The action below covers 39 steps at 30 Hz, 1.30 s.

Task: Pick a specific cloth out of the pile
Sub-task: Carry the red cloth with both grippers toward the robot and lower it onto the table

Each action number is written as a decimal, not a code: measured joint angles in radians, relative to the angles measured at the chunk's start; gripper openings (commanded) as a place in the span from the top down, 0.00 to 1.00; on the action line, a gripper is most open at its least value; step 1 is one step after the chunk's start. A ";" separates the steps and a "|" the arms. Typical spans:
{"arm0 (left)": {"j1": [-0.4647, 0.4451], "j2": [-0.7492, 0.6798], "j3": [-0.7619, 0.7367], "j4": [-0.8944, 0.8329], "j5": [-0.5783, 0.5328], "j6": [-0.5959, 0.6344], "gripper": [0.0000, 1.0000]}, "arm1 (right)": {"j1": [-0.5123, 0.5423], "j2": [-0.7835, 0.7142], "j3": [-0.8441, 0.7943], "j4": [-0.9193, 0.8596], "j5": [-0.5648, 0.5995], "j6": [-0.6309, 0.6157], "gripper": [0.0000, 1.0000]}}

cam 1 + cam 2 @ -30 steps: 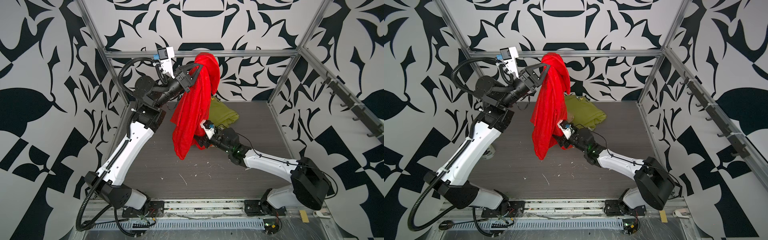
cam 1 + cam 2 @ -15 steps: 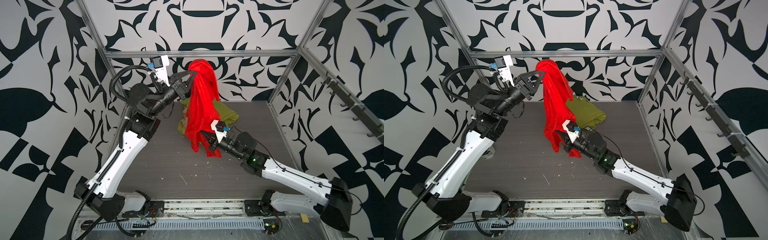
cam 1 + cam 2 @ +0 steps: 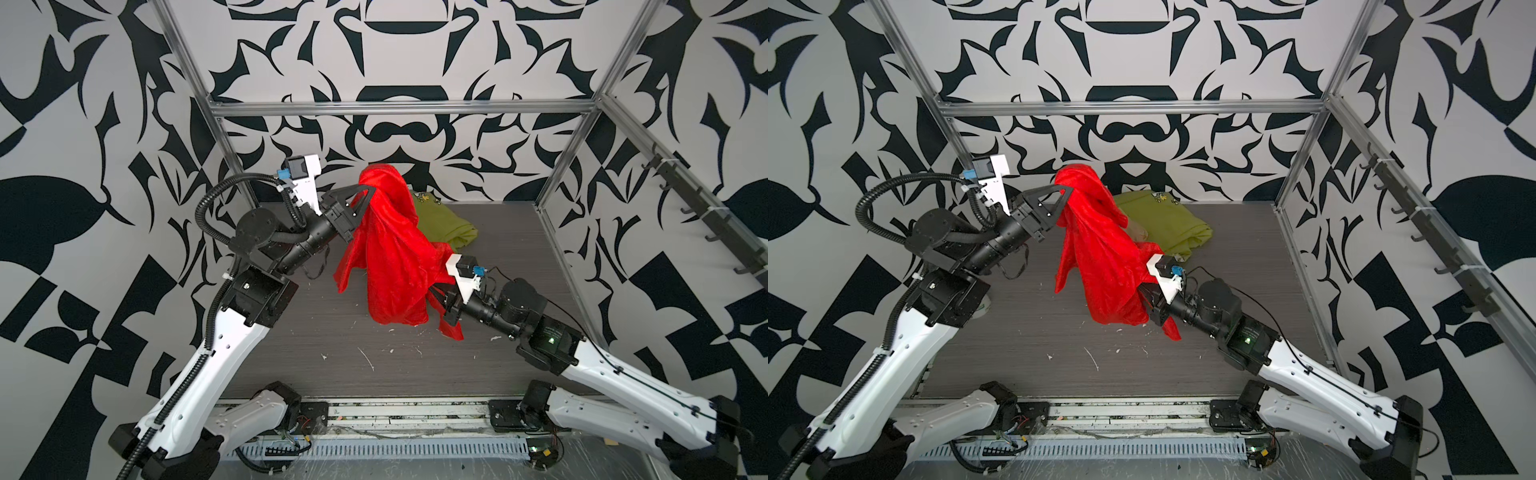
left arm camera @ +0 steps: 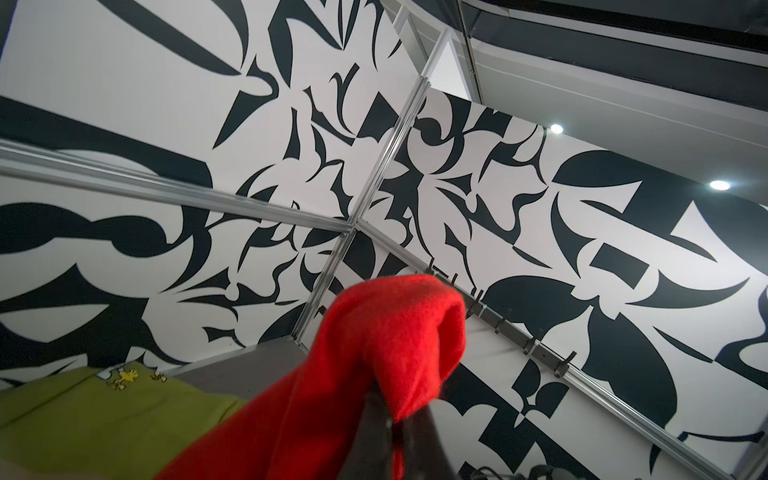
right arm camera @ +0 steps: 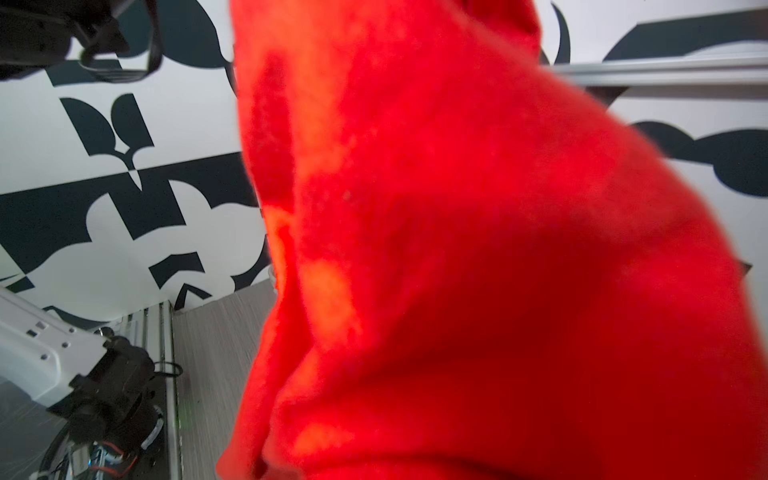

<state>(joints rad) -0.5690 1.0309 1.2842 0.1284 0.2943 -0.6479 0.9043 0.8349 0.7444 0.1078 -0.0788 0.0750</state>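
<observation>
left gripper (image 3: 368, 192) pinches the peak of the red cloth (image 3: 390, 253), right gripper (image 3: 438, 297) clamped on a fold below it, so tugging apart could slip either thin bite.

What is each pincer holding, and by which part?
Left pincer pinches the red cloth at its bunched top; right pincer grips a lower fold of it.

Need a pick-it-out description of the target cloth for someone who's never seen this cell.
Start at the grey table and look from its middle toward the back. The red cloth hangs there, pinched high in the jaws of the left gripper. It is the only bright red fabric; the olive-green cloth behind it lies heaped on the table.
</observation>
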 measured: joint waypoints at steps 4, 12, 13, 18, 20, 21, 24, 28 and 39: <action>-0.033 -0.059 -0.141 -0.030 -0.003 -0.021 1.00 | 0.001 -0.015 -0.062 -0.061 0.015 0.043 1.00; -0.068 -0.200 -0.461 -0.081 -0.033 -0.113 1.00 | 0.005 -0.021 -0.196 -0.093 0.043 0.114 1.00; -0.071 -0.216 -0.489 -0.090 -0.037 -0.123 1.00 | 0.005 -0.023 -0.214 -0.093 0.047 0.119 1.00; -0.077 -0.313 -0.603 -0.134 -0.074 -0.153 1.00 | 0.006 -0.015 -0.247 -0.085 0.054 0.134 1.00; -0.077 -0.363 -0.656 -0.157 -0.092 -0.159 1.00 | 0.006 -0.003 -0.253 -0.066 0.054 0.138 1.00; -0.077 -0.383 -0.680 -0.170 -0.098 -0.161 1.00 | 0.007 0.002 -0.259 -0.055 0.054 0.140 1.00; -0.077 -0.438 -0.755 -0.220 -0.119 -0.167 1.00 | 0.013 0.027 -0.285 -0.020 0.055 0.148 1.00; -0.077 -0.499 -0.844 -0.291 -0.142 -0.175 1.00 | 0.024 0.085 -0.315 0.018 0.057 0.162 1.00; -0.077 -0.566 -1.004 -0.369 -0.161 -0.201 0.78 | 0.112 0.252 -0.380 0.146 0.079 0.206 0.83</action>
<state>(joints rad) -0.6464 0.4652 0.2802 -0.2409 0.1329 -0.8490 1.0164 1.0866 0.3649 0.2543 0.0002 0.2813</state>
